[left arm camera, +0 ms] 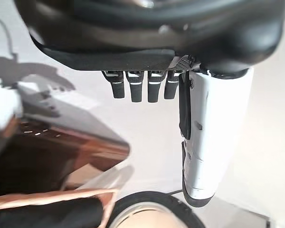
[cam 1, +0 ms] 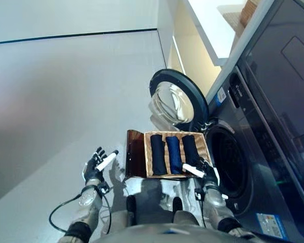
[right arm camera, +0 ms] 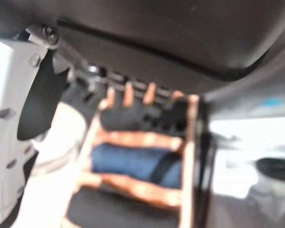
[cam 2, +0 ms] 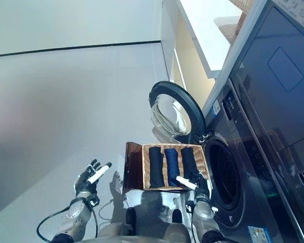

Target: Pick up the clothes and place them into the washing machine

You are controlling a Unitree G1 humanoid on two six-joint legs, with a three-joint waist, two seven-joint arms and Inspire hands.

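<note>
A wicker basket point(cam 1: 204, 147) stands on a brown stool in front of the washing machine point(cam 1: 263, 131). It holds three rolled clothes side by side: a dark roll point(cam 1: 158, 154), a blue roll point(cam 1: 174, 154) and a black roll point(cam 1: 191, 148). My right hand point(cam 1: 206, 172) hovers open at the basket's near right corner, just over the end of the black roll, holding nothing. In the right wrist view the blue roll point(right arm camera: 133, 161) lies past the straight fingers. My left hand point(cam 1: 97, 166) is open over bare floor, left of the basket.
The machine's round door point(cam 1: 177, 101) hangs open behind the basket, and the dark drum opening point(cam 1: 229, 167) lies right of it. The brown stool top sticks out past the basket's left side. A white counter point(cam 1: 213, 25) stands beside the machine.
</note>
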